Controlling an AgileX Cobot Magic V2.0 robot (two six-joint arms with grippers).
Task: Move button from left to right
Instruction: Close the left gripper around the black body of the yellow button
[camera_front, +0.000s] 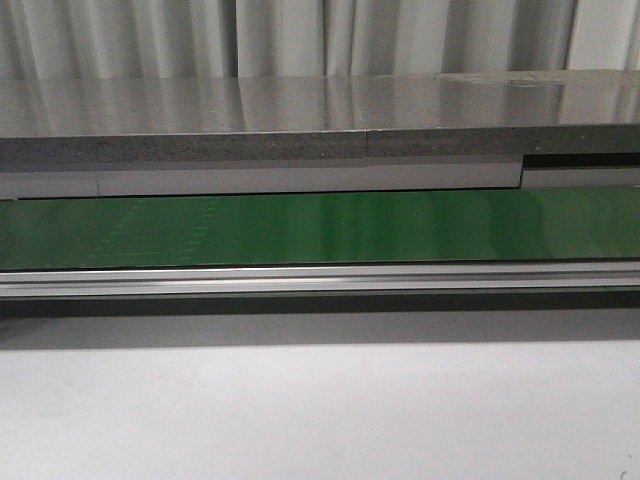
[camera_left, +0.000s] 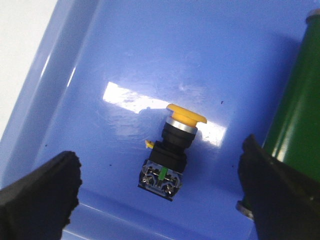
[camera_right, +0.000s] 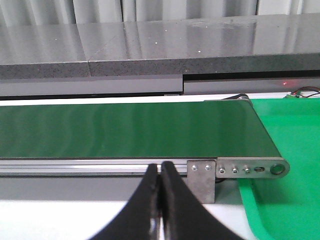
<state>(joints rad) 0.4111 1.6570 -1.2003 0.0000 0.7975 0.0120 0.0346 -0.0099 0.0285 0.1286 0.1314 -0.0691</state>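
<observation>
The button (camera_left: 172, 152), a yellow cap on a black body with metal screw terminals, lies on its side on the floor of a blue tray (camera_left: 150, 50) in the left wrist view. My left gripper (camera_left: 160, 195) is open above it, its black fingers (camera_left: 37, 192) wide apart on either side of the button, not touching it. My right gripper (camera_right: 161, 172) is shut and empty, hovering before the front rail of the green belt (camera_right: 125, 130). Neither gripper shows in the front view, where the green belt (camera_front: 320, 228) runs across with nothing on it.
The belt's end roller (camera_left: 295, 130) stands right beside the blue tray. A green tray (camera_right: 285, 145) sits past the belt's right end. The aluminium rail (camera_right: 90, 166) and end bracket (camera_right: 235, 170) run along the belt's front. A grey counter (camera_front: 300, 125) lies behind.
</observation>
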